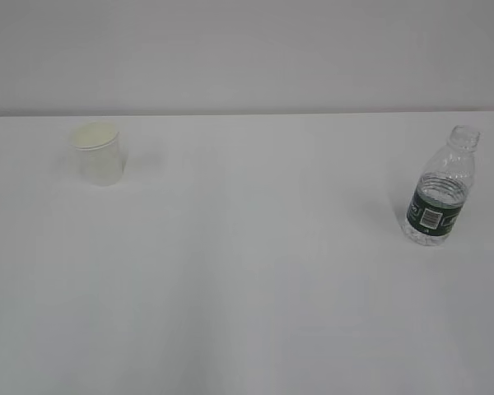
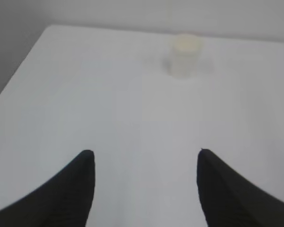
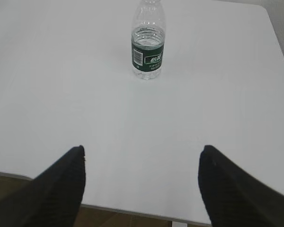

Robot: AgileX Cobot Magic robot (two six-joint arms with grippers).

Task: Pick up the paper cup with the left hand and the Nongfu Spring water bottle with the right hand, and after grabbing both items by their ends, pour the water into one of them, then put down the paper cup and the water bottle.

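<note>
The white paper cup (image 1: 99, 153) stands upright at the back left of the white table; the left wrist view shows the cup (image 2: 184, 56) far ahead, a little right of centre. My left gripper (image 2: 146, 158) is open over bare table, well short of it. The uncapped Nongfu Spring water bottle (image 1: 439, 191) stands upright at the right, with a dark green label and a little water inside. In the right wrist view the bottle (image 3: 148, 45) stands far ahead, about at the centre. My right gripper (image 3: 142, 153) is open near the table's front edge. Neither arm shows in the exterior view.
The white table (image 1: 247, 280) runs back to a pale wall. Its left edge (image 2: 19, 71) shows in the left wrist view. Its front edge (image 3: 132, 210) and right edge (image 3: 279, 52) show in the right wrist view, with brown floor below.
</note>
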